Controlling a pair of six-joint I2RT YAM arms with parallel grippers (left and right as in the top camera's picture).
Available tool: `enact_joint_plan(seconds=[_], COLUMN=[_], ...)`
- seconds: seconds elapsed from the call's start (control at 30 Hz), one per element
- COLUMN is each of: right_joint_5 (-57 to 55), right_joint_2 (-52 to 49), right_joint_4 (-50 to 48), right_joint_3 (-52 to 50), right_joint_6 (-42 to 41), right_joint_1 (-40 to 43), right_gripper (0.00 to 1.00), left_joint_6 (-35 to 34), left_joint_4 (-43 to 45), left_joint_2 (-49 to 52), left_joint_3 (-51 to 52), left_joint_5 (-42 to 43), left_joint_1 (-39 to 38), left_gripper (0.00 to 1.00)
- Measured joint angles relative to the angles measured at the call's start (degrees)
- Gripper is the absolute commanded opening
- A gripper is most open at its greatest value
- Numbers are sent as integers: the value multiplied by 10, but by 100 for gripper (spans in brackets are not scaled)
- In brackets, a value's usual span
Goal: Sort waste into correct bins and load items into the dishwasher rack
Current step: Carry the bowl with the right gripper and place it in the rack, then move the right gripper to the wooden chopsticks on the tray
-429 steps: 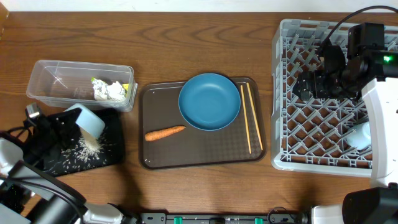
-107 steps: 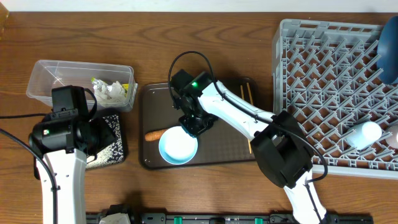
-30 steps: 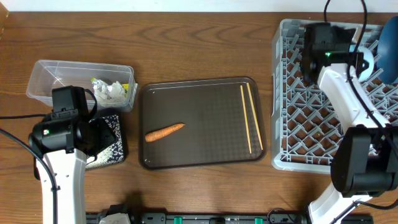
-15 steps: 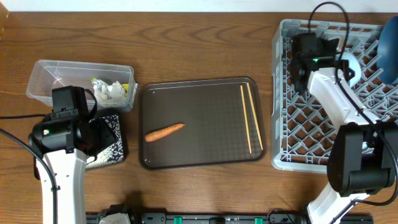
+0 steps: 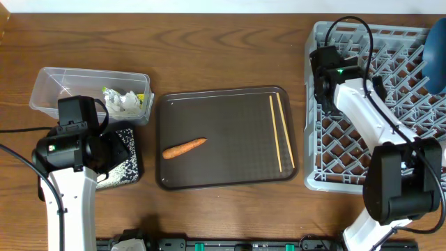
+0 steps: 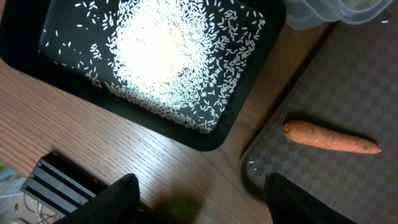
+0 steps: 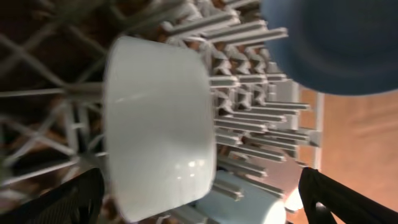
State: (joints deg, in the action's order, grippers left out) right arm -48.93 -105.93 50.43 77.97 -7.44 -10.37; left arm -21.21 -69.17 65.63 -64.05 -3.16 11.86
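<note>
Done: paper wads [image 5: 124,102] in clear tub [image 5: 52,87], upper left; rice [image 6: 168,56] in black tray [image 6: 205,134]; bowl [image 7: 158,124], plate [image 5: 435,56] in rack [image 5: 334,174], right. Remaining: carrot [image 5: 185,148], chopsticks [image 5: 279,132] on brown tray [image 5: 230,174], centre. Left claw [image 6: 199,190] over black tray, right claw [image 7: 199,190] over rack: both spread wide, empty.

Overhead straight down over everything; left wrist close above black tray, right wrist close inside rack [image 7: 249,116].
</note>
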Motion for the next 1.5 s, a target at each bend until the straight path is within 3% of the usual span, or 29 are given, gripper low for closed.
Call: enact_joint_plan(seconds=[0.37,0.97,1.33,1.5], right_joint_5=[224,364,499,522], right_joint_2=[162,165,164,148], right_joint_4=[-77,-74,46,87], right_joint_3=[18,19,18,18], right_joint_6=[70,82,79,42], right_joint_1=[26,21,-63,-112], right_gripper=[99,98,95,81], left_joint_6=[0,0,0,0], left_joint_4=[-1,-3,-3,-3], left_joint_2=[0,0,0,0], left_joint_3=[0,0,0,0], left_joint_5=[0,0,0,0], left_joint_1=[0,0,0,0], left_gripper=[67,68,68,68])
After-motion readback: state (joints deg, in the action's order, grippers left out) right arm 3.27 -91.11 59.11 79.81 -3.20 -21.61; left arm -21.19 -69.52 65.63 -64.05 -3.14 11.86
